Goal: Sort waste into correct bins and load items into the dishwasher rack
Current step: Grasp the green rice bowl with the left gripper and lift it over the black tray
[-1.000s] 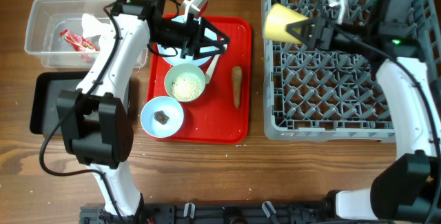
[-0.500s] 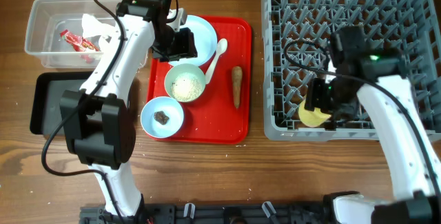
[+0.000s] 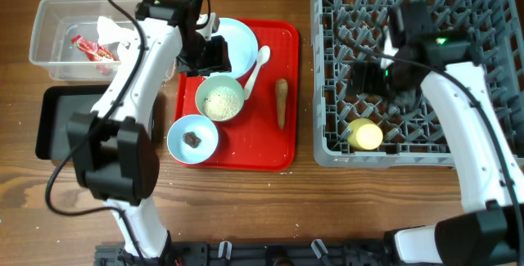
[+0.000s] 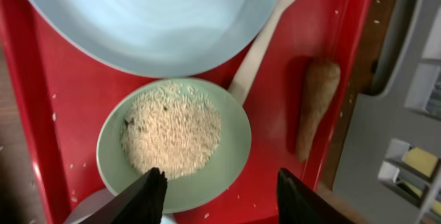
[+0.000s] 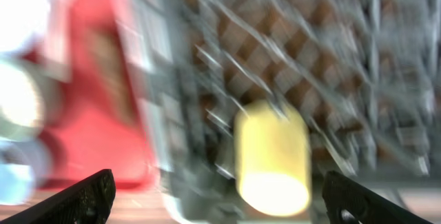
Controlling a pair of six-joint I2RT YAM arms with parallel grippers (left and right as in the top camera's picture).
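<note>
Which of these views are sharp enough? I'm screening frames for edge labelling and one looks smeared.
Right wrist: heavily smeared; the yellow cup and the dishwasher rack are streaked, so edges there are unreliable. Left wrist: sharp, with the pale green bowl and its rice-like crumbs clearly resolved. Overhead: crisp and evenly lit, no glare, only soft shadows.

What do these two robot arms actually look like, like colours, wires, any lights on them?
Both arms have smooth white shells on the long links and chunky black blocks at the joints. The left arm trails a thin black cable; the right arm shows a small green light near its wrist. Each ends in two black fingers, tapered at the tips.
</note>
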